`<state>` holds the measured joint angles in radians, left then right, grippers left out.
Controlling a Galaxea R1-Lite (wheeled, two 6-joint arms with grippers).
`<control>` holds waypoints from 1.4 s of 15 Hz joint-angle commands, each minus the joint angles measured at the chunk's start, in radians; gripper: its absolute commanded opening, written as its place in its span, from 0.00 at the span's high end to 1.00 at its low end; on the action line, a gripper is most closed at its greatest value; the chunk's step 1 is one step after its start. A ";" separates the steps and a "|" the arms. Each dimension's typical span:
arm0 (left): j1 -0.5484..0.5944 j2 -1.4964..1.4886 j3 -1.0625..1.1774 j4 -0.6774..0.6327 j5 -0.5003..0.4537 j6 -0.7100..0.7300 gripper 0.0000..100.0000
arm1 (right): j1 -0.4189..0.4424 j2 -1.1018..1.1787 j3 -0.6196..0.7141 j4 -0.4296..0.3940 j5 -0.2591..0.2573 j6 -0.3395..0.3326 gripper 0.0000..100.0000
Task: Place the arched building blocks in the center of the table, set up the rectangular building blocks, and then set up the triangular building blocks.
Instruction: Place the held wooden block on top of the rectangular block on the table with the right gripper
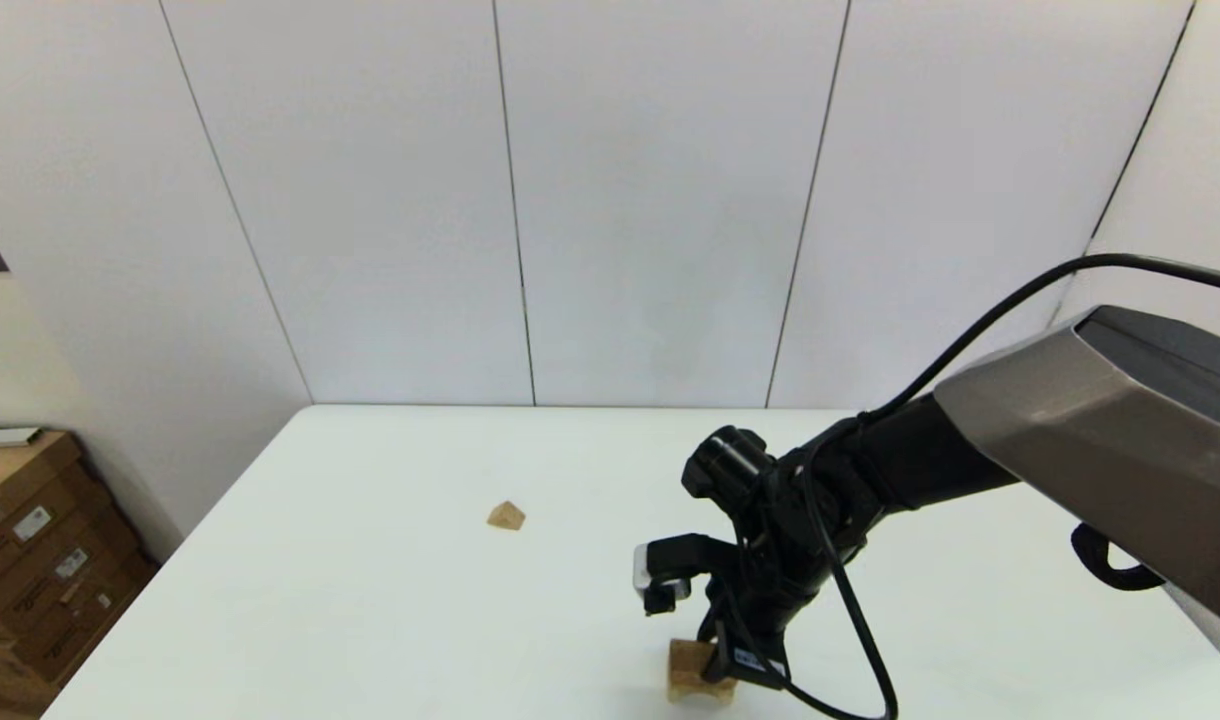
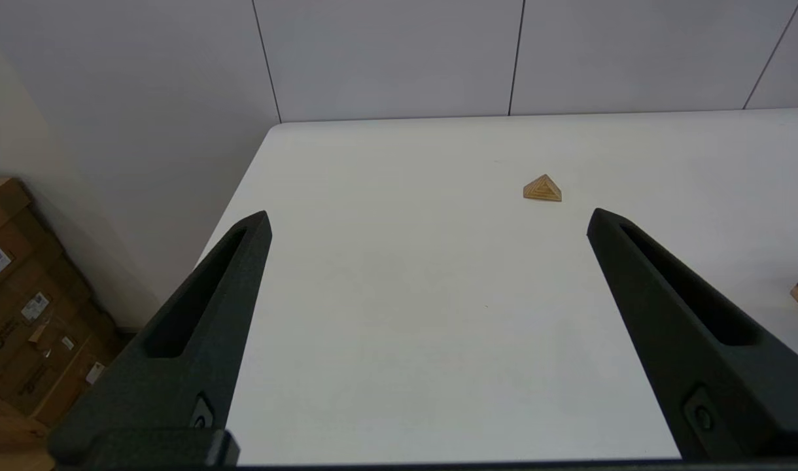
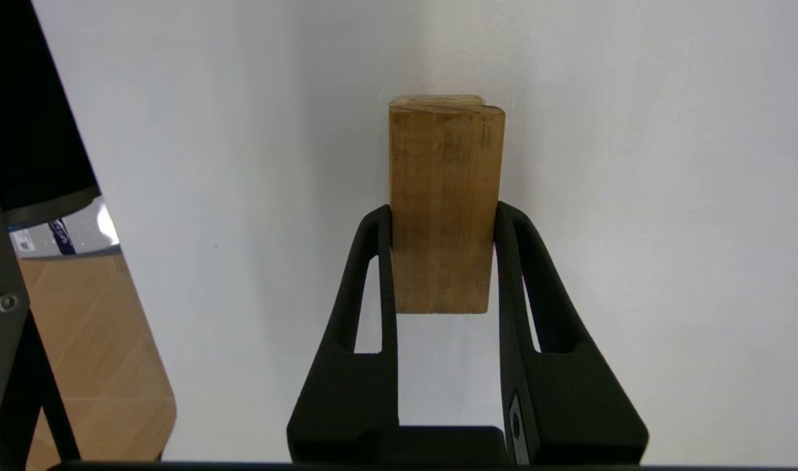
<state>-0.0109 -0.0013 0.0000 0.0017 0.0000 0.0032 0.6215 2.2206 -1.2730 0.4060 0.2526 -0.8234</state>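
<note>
My right gripper (image 3: 441,209) is shut on the rectangular building block (image 3: 445,196), a chunky tan wooden block gripped by its two long sides. In the head view this block (image 1: 692,672) sits low at the table's (image 1: 370,600) front edge, right of centre, under the right gripper (image 1: 715,650). I cannot tell if it touches the block below. The triangular building block (image 1: 506,515), a small peaked wedge, lies apart on the table to the left and farther back. My left gripper (image 2: 428,219) hangs open over the left side, with the wedge (image 2: 542,189) ahead of it. The arched building block is under the rectangular one.
Cardboard boxes (image 1: 30,560) stand on the floor left of the table, also seen as boxes (image 2: 19,307) from the left wrist. White wall panels close the back. The table's rounded near corner (image 3: 167,405) shows beside the right gripper. A cable (image 1: 850,600) loops off the right arm.
</note>
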 commanded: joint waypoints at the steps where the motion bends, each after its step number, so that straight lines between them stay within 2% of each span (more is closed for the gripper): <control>1: 0.000 0.001 0.000 0.000 0.000 0.000 0.00 | 0.006 -0.021 0.027 -0.001 0.002 -0.006 1.00; 18: 0.000 0.001 0.000 0.000 0.000 0.000 0.00 | 0.001 0.011 0.014 -0.010 -0.003 -0.006 1.00; 19: 0.000 0.001 0.000 0.000 0.000 0.000 0.00 | 0.001 0.011 0.014 -0.010 -0.003 -0.005 0.00; 21: 0.000 0.001 0.000 0.000 0.000 0.000 0.00 | 0.001 0.013 0.011 -0.010 0.001 -0.002 0.00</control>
<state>-0.0109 -0.0013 0.0000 0.0017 -0.0004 0.0032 0.6219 2.2309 -1.2613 0.3934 0.2506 -0.8221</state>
